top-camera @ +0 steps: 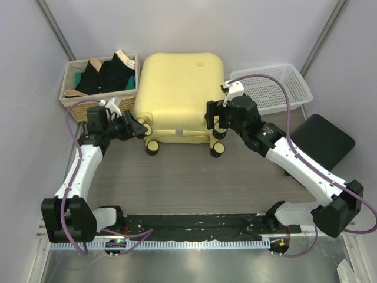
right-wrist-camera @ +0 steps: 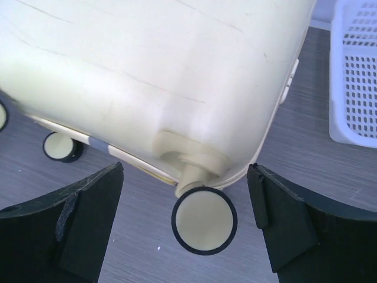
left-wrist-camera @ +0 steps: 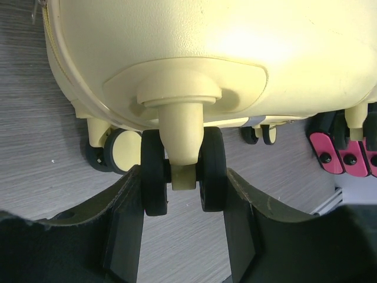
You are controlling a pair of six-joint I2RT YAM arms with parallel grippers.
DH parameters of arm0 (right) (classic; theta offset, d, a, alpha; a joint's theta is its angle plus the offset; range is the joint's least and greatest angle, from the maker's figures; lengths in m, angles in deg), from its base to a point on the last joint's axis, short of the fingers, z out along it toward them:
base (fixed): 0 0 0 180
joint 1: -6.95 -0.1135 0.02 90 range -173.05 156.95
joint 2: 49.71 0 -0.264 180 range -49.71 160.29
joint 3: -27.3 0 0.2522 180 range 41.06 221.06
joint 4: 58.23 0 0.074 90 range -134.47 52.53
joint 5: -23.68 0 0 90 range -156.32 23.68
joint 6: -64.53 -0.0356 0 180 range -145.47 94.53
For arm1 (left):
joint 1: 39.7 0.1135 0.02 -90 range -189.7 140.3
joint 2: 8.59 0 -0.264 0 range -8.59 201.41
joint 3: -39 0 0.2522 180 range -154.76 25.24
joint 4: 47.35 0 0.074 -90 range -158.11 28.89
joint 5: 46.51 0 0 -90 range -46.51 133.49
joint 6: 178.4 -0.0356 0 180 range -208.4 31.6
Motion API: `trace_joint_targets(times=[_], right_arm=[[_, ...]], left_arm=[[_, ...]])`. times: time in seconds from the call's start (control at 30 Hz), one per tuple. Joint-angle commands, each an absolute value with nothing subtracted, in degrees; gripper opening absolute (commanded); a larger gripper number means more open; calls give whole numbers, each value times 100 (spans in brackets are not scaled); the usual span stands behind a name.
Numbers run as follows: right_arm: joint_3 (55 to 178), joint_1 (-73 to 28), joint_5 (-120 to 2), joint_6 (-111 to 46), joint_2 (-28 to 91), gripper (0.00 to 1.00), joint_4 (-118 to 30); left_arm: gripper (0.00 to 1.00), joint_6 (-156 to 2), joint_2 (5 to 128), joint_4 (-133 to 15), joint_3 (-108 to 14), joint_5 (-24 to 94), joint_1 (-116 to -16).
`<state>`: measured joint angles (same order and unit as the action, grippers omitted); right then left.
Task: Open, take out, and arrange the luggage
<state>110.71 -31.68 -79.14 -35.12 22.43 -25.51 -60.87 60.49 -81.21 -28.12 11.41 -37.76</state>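
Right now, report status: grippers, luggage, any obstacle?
Left gripper clamped on left caster. Right gripper open, right caster loose between jaws. Luggage closed, flat. Nothing on top.

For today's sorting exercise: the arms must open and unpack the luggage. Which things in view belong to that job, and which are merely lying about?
Job: pale-yellow luggage; left gripper, closed on its caster wheel; right gripper, open.
Lying about: wicker basket of dark clothes; white plastic basket; black pad.
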Motion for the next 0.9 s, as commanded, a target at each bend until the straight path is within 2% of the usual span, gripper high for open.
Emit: trace_joint_targets(times=[0.0,0.4,0.47,0.57,0.6,0.67,0.7,0.73,0.77,0.8,0.87], right_arm=[[11164,-3102,-8283,-3610,2639,96,-2135],[10619,-3067,-7442,-3962,2842,93,-2319],[10470,-3067,-7204,-4041,2973,88,-2442],[10399,-3067,-7116,-4120,3114,72,-2513],[10408,-3067,-7063,-4147,3141,61,-2522],[10478,-3067,-6818,-4164,3150,43,-2531],[10495,-3067,-6764,-4234,3115,30,-2522],[10487,-3067,-6703,-4269,3089,26,-2540],[10469,-3067,-6519,-4296,3054,23,-2592],[10443,-3084,-6483,-4392,2975,15,-2610],[10355,-3084,-6413,-4541,2887,8,-2715]], left_arm=[[0,-6432,5777,-8247,-3145,1492,-3654],[0,-6599,5636,-8388,-3189,1817,-3662],[0,-6625,5610,-8370,-3189,1852,-3654],[0,-6652,5513,-8405,-3180,2054,-3662],[0,-6660,5452,-8397,-3180,2098,-3654],[15,-6669,5390,-8397,-3171,2195,-3662],[25,-6678,5355,-8379,-3180,2213,-3662],[46,-6687,5268,-8388,-3171,2248,-3654],[55,-6722,5224,-8370,-3171,2318,-3662],[68,-6739,5180,-8370,-3180,2353,-3662],[80,-6792,5004,-8362,-3171,2519,-3662]])
